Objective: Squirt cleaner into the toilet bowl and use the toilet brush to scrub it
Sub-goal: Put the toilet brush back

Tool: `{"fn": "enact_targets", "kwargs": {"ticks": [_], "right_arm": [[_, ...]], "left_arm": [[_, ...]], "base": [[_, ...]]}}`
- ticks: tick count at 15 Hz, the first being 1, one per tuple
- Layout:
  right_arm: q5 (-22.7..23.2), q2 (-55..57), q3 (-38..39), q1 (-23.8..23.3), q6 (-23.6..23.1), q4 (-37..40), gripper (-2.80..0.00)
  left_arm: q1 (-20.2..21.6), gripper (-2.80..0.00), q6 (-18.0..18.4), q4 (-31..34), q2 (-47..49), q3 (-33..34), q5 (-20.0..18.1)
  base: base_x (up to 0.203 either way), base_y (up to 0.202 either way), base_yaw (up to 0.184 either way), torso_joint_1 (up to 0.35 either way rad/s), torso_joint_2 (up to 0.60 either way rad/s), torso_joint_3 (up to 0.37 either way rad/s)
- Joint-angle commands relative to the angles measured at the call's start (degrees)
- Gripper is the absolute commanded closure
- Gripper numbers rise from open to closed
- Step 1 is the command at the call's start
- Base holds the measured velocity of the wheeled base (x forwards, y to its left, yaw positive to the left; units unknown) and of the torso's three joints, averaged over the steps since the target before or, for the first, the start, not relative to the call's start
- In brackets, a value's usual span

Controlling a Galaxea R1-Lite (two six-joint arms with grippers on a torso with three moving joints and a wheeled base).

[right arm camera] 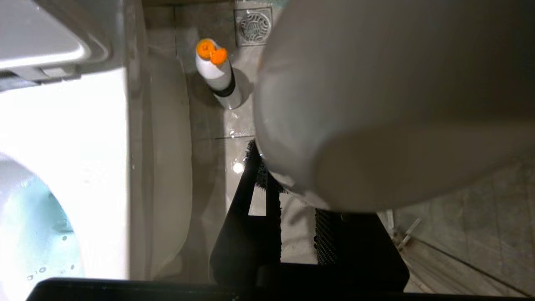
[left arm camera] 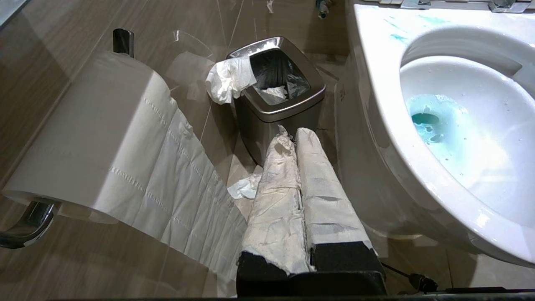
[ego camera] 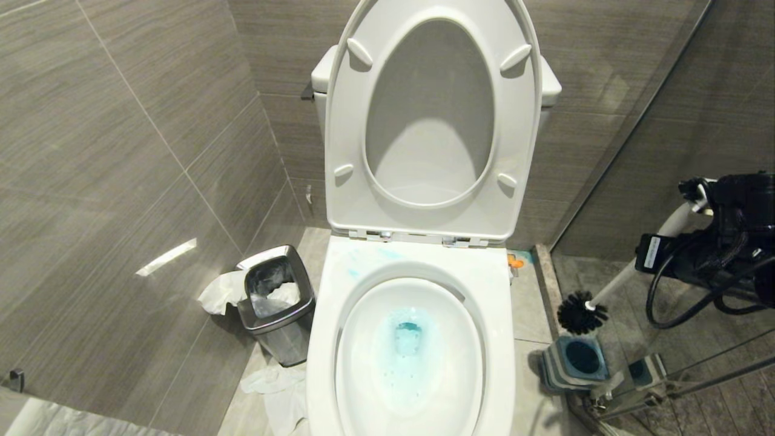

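Right tool (right arm camera: pixel 292 196) clenched on the toilet brush (ego camera: pixel 611 284): in the right wrist view its black fingers (right arm camera: pixel 250 200) straddle the pale handle, which fills most of that view as a blur, with black bristles showing just past the fingertips. In the head view the right arm sits at the right edge, in front of the glass partition. The white handle slants down from it toward the floor and ends in the round black bristle head, which hangs in the air just above and slightly behind the blue-and-grey holder (ego camera: pixel 575 362). Head and holder are apart, not touching. The holder stands on the floor tile just right of the toilet bowl (ego camera: pixel 412 357).

Left tool (left arm camera: pixel 296 138) clenched on nothing, its two paper-wrapped fingers pressed together, low beside the bowl's left flank, pointing at the steel waste bin (left arm camera: pixel 280 100). A paper roll (left arm camera: pixel 96 138) hangs on the wall beside it, with a strip trailing down.

Bowl: seat and lid are up. Blue cleaner liquid is pooled at the drain, with blue smears on the back rim.

Farther back, the cleaner (right arm camera: pixel 217 71) stands on the floor, a white bottle with an orange cap, close to the toilet's right side near a floor drain (right arm camera: pixel 253 25), well beyond the brush head.
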Motion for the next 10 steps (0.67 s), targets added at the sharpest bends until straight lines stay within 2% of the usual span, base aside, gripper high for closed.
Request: {"fn": "enact_targets", "kwargs": {"ticks": [1, 4, 7, 10], "right_arm": [[0.4, 1.1, 4.3, -1.7, 0.1, -2.2, 0.00], [0.8, 2.9, 7.3, -4.2, 0.2, -3.8, 0.00], [0.8, 7.0, 10.5, -6.2, 0.1, -11.2, 0.00], [0.7, 10.9, 11.0, -7.3, -0.2, -15.3, 0.00]], "left_arm": [[0.0, 0.00, 0.0, 0.0, 0.1, 0.0, 0.0], [-0.1, 0.00, 0.0, 0.0, 0.1, 0.0, 0.0], [0.0, 0.00, 0.0, 0.0, 0.1, 0.0, 0.0], [0.0, 0.00, 0.0, 0.0, 0.1, 0.0, 0.0]], "base": [[0.000, 0.000, 0.000, 0.000, 0.00, 0.000], [0.000, 0.000, 0.000, 0.000, 0.00, 0.000], [0.000, 0.000, 0.000, 0.000, 0.00, 0.000], [0.000, 0.000, 0.000, 0.000, 0.00, 0.000]]}}
